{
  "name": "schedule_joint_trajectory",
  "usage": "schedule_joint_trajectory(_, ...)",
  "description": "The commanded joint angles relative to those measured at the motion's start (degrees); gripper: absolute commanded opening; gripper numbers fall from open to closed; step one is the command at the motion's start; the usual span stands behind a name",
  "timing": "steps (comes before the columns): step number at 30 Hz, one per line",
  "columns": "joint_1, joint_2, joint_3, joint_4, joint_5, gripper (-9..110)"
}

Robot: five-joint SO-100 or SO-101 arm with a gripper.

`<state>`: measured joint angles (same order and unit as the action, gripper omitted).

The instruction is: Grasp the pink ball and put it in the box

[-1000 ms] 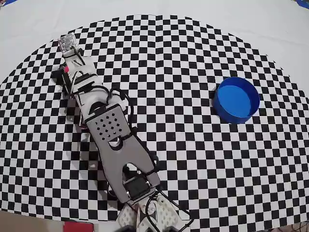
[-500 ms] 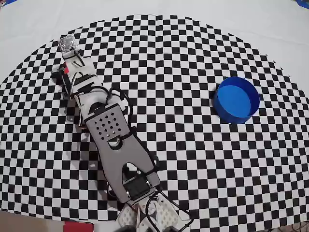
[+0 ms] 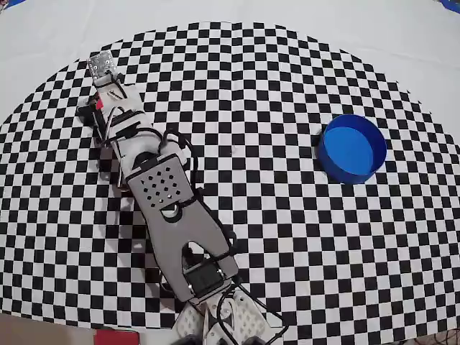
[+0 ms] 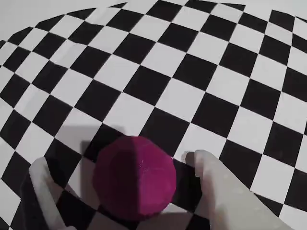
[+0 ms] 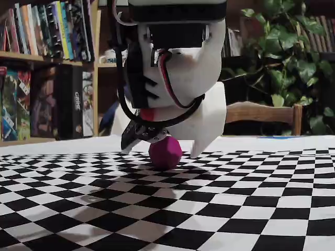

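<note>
While the arm (image 3: 169,201) stretches across the checkered cloth (image 3: 273,230) toward the upper left of the overhead view, its jaws (image 4: 120,179) stand open around the pink ball (image 4: 135,176), one finger to each side. In the wrist view the left finger (image 4: 41,189) sits just clear of the ball and the right finger (image 4: 218,184) lies close against it; whether either one touches cannot be told. In the fixed view the ball (image 5: 165,152) rests on the bench beneath the white gripper body (image 5: 178,68), flanked by the finger tips. From overhead the ball itself is hidden under the gripper (image 3: 100,75).

Reading left to right in the overhead view, the arm fills the left side, bare checkered cloth lies in the middle, and the box (image 3: 352,148), a round blue tub, stands well apart at the right with nothing in it. Nothing lies on the cloth between the two.

Behind the bench in the fixed view, a bookshelf (image 5: 36,68) lines the left, and a wooden chair back (image 5: 261,112) and a leafy plant (image 5: 282,57) stand at the right.
</note>
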<state>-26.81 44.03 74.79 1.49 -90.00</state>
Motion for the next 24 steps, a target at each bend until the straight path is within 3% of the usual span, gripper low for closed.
schedule_joint_trajectory(1,-0.35,0.53,-3.25,0.35,-0.26,36)
schedule_joint_trajectory(24,-0.35,0.44,-3.25,0.97,-0.26,36)
